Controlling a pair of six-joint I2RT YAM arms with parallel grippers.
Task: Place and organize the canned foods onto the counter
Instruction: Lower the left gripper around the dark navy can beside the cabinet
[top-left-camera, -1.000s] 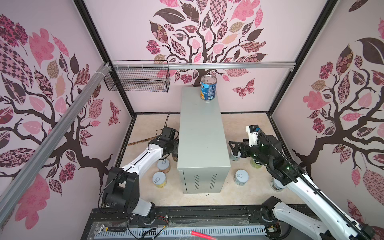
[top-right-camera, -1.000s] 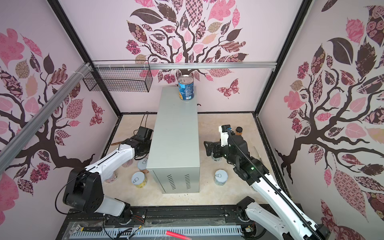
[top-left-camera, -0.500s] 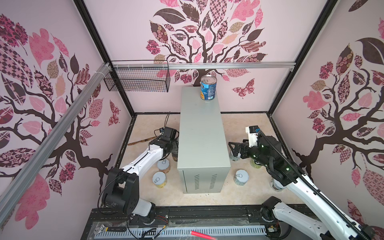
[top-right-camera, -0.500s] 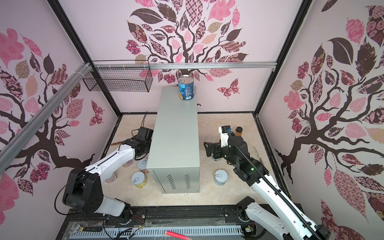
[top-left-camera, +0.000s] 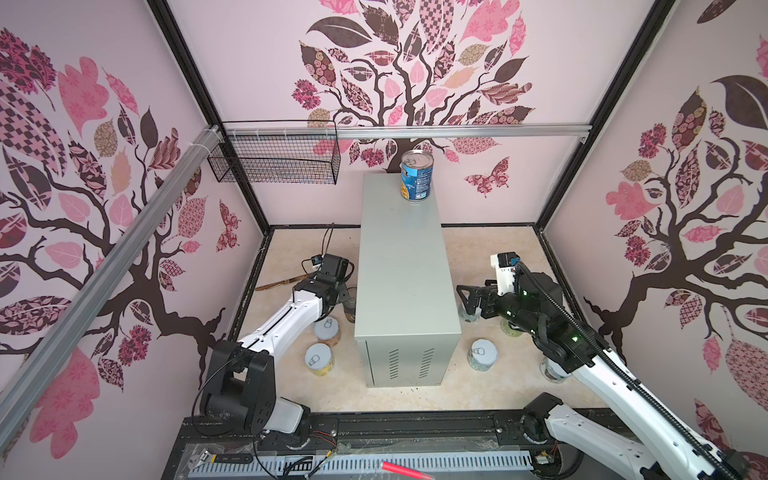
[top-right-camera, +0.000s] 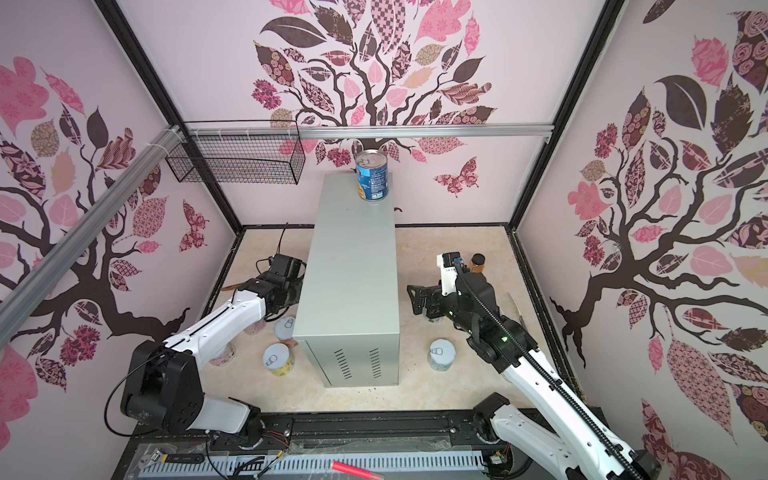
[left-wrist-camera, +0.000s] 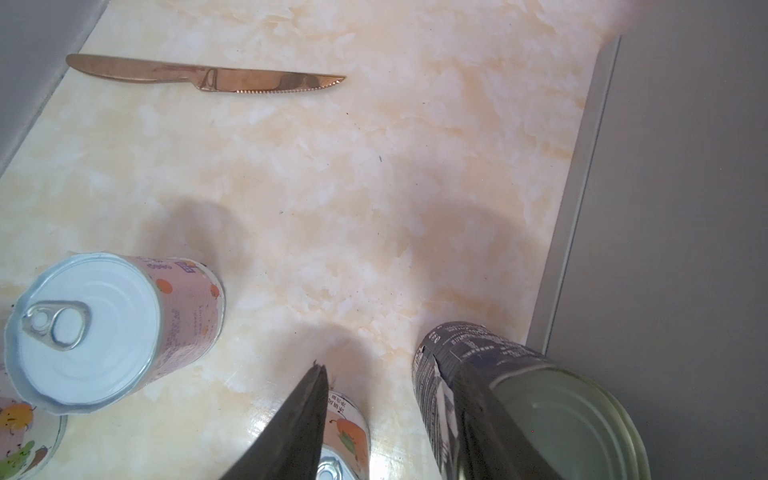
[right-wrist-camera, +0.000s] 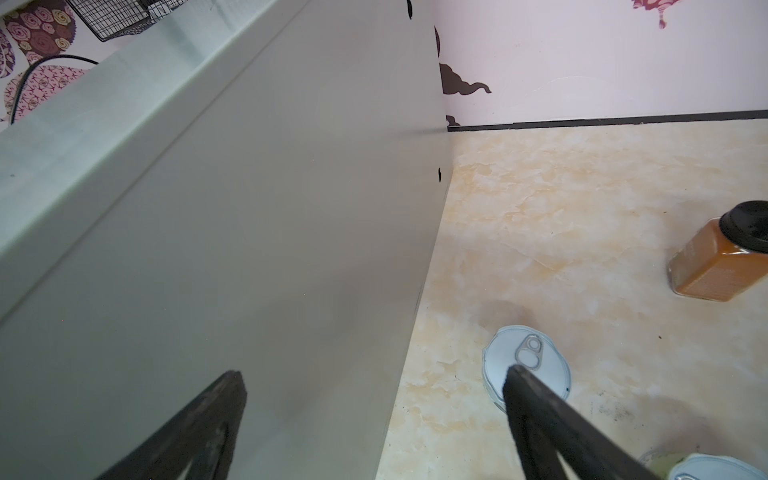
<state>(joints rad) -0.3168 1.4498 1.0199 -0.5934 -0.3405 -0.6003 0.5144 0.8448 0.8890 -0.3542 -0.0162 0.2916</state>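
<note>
The left gripper (left-wrist-camera: 386, 368) sits low beside the grey metal cabinet (top-left-camera: 405, 266), its jaws about half open. The dark-labelled tall tin (left-wrist-camera: 569, 424) stands upright on the tabletop (left-wrist-camera: 332, 187) with its long axis vertical. It is not squarely between the jaws but off to the cabinet-side jaw, which lies across its flank near the rim. Whether the tin is truly clamped the wrist view does not settle.

A peach-labelled short tin (left-wrist-camera: 351, 419) lies lower, partly behind the other jaw. That sideways offset looks decisive: a lift would likely need the tin centred in the gap first.

The right gripper (right-wrist-camera: 374, 372) is on the cabinet's opposite side, well apart from this tin. Its jaws are wide apart and empty, with a white-lidded short tin (right-wrist-camera: 503, 349) just past one jaw. A blue-labelled tall tin (top-left-camera: 416, 176) stands on the cabinet top, far beyond both grippers.
</note>
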